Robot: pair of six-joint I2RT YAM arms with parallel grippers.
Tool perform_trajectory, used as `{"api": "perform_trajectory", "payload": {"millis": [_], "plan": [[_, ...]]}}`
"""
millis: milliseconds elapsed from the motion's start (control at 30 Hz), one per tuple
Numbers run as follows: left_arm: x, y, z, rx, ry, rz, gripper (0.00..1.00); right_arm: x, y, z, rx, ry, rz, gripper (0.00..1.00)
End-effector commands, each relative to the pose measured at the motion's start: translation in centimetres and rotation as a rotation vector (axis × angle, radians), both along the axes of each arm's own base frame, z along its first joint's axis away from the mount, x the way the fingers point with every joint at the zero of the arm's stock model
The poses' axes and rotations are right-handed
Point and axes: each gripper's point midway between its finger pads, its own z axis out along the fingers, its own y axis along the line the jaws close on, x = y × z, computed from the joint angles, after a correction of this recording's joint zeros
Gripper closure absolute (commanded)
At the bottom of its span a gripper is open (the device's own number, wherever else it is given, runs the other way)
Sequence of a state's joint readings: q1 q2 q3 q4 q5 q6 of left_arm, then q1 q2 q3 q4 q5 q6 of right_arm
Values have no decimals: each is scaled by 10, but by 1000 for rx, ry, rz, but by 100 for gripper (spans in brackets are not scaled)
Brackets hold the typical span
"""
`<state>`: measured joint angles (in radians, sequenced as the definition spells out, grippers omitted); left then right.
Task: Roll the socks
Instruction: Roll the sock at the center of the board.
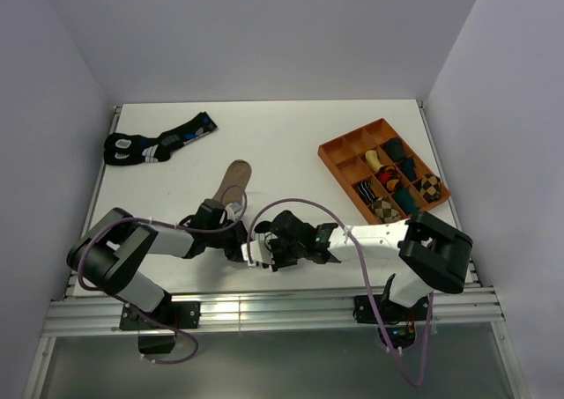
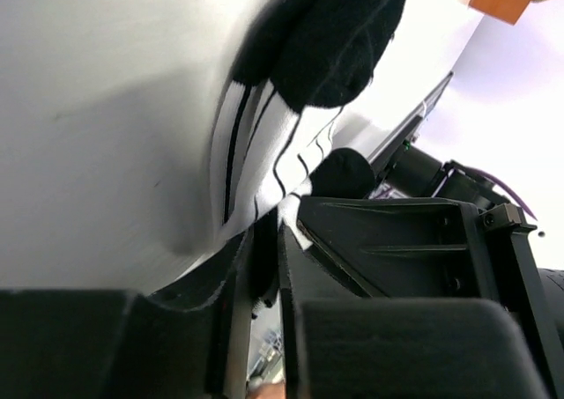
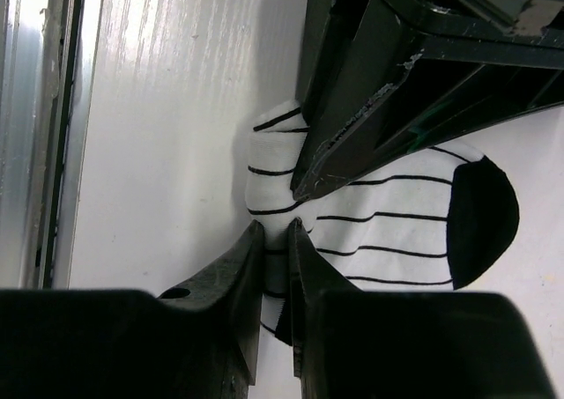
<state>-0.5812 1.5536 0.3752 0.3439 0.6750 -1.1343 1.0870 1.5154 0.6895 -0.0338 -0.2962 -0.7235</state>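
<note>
Arms bent low inward; left gripper [image 2: 269,240] and right gripper [image 3: 276,232] apparently pinch the white sock [image 3: 388,214].

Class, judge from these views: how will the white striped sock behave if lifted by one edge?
Probably floppy: the sock folds and bunches where the right gripper pinches it. Likely to drape rather than roll, since it is soft and bunched between the grippers.
</note>
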Motion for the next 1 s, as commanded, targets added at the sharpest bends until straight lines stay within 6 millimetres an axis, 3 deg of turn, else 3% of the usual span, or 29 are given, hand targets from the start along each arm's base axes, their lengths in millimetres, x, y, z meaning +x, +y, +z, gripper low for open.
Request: {"api": "perform_trajectory", "payload": {"millis": [0,200,533,733,967], "plan": [[7,9,-1,44,-58,46,79,-3,1,-1,-23,49,-5,87],[23,17,10,77,-142,123,73,-11,7,7,-69,210,28,88],[30,48,10,152,-209,314,68,11,21,18,-71,523,10,88],[45,66,35,178,-376,395,61,12,16,8,-138,727,8,87],[58,70,67,155,-632,375,61,16,20,11,-168,932,13,87]]}}
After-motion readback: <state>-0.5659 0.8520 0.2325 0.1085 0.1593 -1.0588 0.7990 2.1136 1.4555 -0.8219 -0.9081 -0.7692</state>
